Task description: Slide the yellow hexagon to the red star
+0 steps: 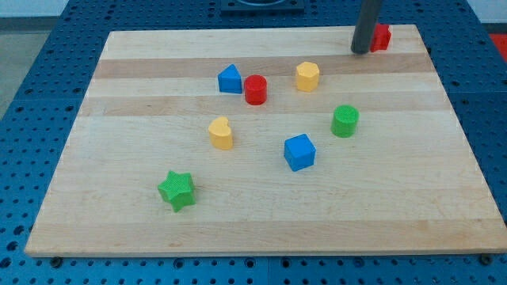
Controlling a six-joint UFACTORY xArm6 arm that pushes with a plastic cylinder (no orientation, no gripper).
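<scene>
While tip [361, 51] sits at top right, holding nothing, touching red star [383, 36], well apart from yellow hexagon [307, 76] at top centre. Risks: nudging star off board [261, 229]; off-centre push spinning hexagon toward red cylinder [255, 89].

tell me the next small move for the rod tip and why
Probably bring my tip down-left to the lower-left side of the yellow hexagon block. The tip now sits beside the partly hidden red block at the wooden board's top right, so pushing from there would drive the hexagon away from it.
</scene>
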